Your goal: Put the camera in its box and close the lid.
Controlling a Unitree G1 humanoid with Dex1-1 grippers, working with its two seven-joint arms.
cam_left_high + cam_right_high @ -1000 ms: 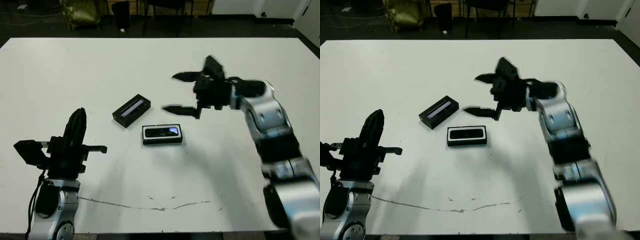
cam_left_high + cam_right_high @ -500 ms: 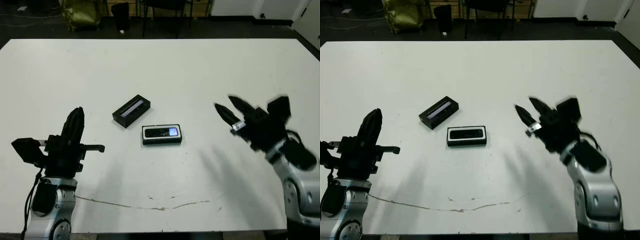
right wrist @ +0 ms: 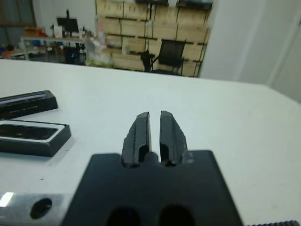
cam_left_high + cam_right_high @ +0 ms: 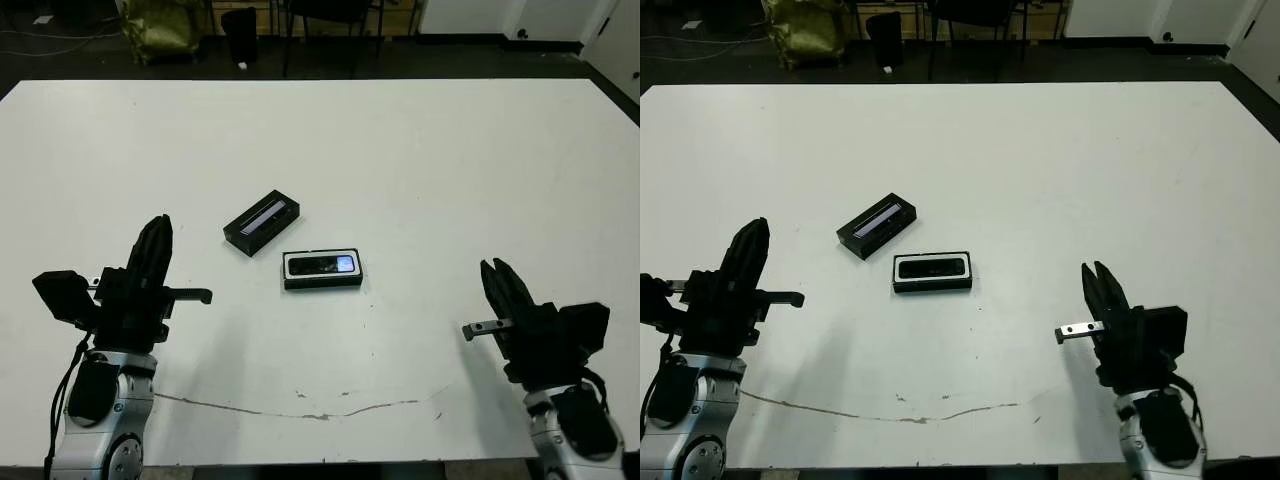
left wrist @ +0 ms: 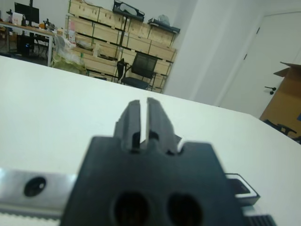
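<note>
1. Camera [image 4: 322, 265]: one, slim bar with glossy black face, lay inside box [image 4: 323, 282], mid-worktop [image 4: 400, 150].
2. Lid [image 4: 262, 221]: one, silver-striped, just beside box.
3. Claws: two; left claw [image 4: 152, 250] and right claw [image 4: 503, 287] both pressed together, empty.

Left end effector [image 5: 141, 123] fingers nearly together; box [image 5: 241, 187] corner beside body.
</note>
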